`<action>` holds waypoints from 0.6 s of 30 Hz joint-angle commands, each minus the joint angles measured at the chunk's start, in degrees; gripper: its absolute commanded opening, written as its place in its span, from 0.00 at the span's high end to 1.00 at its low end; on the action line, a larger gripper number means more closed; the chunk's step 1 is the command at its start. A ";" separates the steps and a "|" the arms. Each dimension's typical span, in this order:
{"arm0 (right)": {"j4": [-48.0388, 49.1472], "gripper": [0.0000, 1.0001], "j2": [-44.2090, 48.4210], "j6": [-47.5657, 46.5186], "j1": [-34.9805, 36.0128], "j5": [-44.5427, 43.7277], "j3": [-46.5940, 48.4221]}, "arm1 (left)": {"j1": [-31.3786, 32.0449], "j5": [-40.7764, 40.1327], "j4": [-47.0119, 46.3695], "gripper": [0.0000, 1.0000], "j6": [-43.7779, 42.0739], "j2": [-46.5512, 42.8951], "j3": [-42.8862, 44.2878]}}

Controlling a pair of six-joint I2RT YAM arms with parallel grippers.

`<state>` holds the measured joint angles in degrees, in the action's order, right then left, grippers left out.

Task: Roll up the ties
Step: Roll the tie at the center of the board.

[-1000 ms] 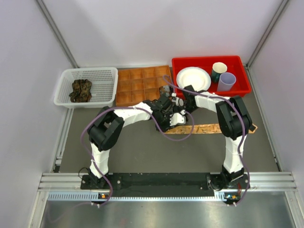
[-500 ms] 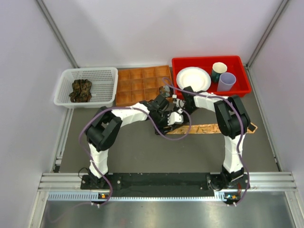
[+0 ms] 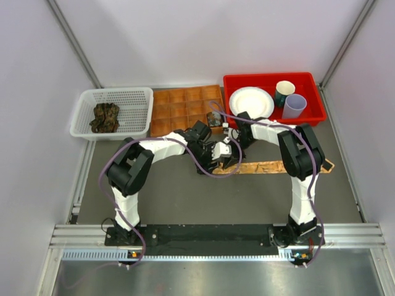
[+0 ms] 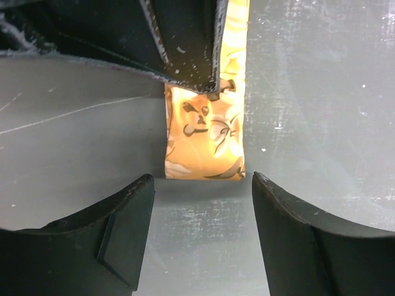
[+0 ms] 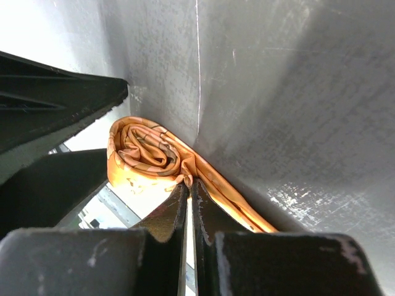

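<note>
Tie (image 3: 278, 166), orange, partly rolled on worktop (image 3: 173, 197); right gripper (image 5: 187, 185), closed, touches its roll; left gripper (image 4: 202, 185) wide just beside it.

- white basket (image 3: 114, 91) at the far left of the table (image 3: 185, 197)
- brown tray (image 3: 179, 111) just right of it
- red bin (image 3: 271, 76) at far right, holding a white plate (image 3: 251, 102), a green cup (image 3: 284, 92), a purple cup (image 3: 294, 106)

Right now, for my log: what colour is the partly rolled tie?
The tie is orange with dark motifs; left wrist view.
</note>
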<state>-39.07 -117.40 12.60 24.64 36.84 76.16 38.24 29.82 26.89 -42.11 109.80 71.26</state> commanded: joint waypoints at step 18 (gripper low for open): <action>0.92 1.00 -2.13 -3.64 1.11 -7.57 -1.63 | 3.33 5.16 3.69 0.56 -1.14 1.12 5.55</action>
<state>-39.05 -117.40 11.99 24.64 36.99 76.16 40.12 30.74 29.02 -43.24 112.03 74.65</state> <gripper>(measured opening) 0.007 0.448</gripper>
